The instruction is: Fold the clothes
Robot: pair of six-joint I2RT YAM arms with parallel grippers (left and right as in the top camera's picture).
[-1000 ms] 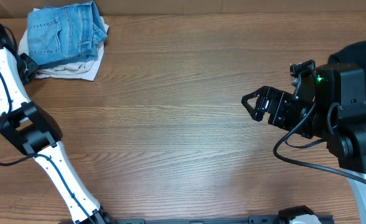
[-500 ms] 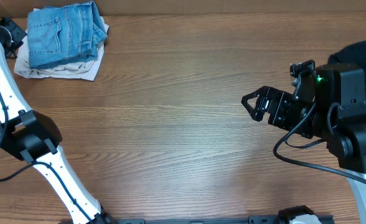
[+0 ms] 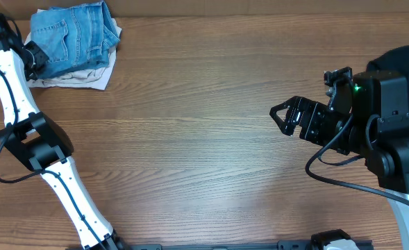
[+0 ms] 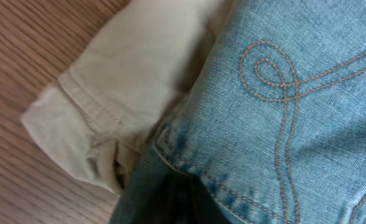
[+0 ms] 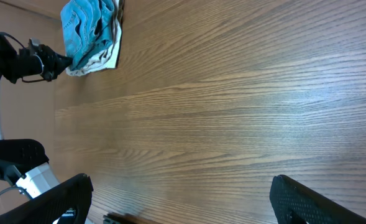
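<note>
The clothes, light-blue denim jeans [image 3: 72, 35] folded into a thick bundle on top of a flat off-white fabric garment [image 3: 79, 78], lie in the far left corner of the brown wooden bench [image 3: 190, 139]. What has changed is only the left arm. Half a second ago its black left gripper [image 3: 32, 59] was swung out toward the left edge of the bench, away from the pile, and now it is back against the left side of the bundle. Its wrist camera is filled with the curled orange stitching of a back pocket [image 4: 276, 81] and a hem of the pale garment beside it, so it is very close. Its fingers are together or almost so; whether they are beginning to open I cannot tell. The pile itself has hardly moved; only the pale edge sits a little differently. The black right gripper [image 3: 280, 117] has not moved — it hangs over the right half of the bench, spread wide and holding nothing. I judge that the jeans are already folded, and the left arm is either tidying the stack or reaching for a new hold.
</note>
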